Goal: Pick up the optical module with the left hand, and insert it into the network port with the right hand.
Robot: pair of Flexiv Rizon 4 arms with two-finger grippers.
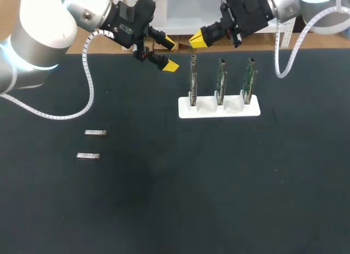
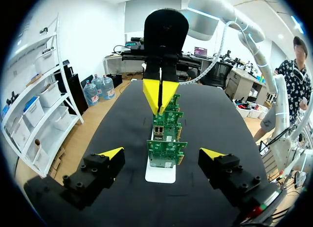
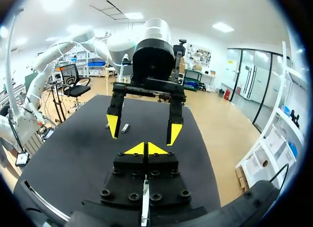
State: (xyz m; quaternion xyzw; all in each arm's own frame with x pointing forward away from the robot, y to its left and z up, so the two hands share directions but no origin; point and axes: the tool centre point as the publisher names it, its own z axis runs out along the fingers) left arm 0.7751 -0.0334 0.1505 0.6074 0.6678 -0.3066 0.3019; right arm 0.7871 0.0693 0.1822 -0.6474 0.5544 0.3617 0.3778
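Observation:
Two small silver optical modules lie on the black table at the left, one (image 1: 95, 133) a little behind the other (image 1: 88, 156); one module (image 3: 125, 128) also shows in the right wrist view. Three green circuit boards (image 1: 220, 79) with network ports (image 2: 159, 131) stand upright in a white holder (image 1: 219, 109). My left gripper (image 1: 169, 55) hangs open and empty at the table's far edge, left of the boards. My right gripper (image 1: 198, 40) is shut with nothing in it, just behind the leftmost board. In the left wrist view my left gripper (image 2: 161, 153) faces the row of boards (image 2: 166, 139), the right gripper (image 2: 160, 95) above them.
The white holder (image 2: 160, 174) stands at the back, right of the middle. In the head view the table's far edge runs behind the left gripper and just below the right one. The left gripper (image 3: 144, 129) hangs straight ahead of my right gripper (image 3: 145, 148), a short way off.

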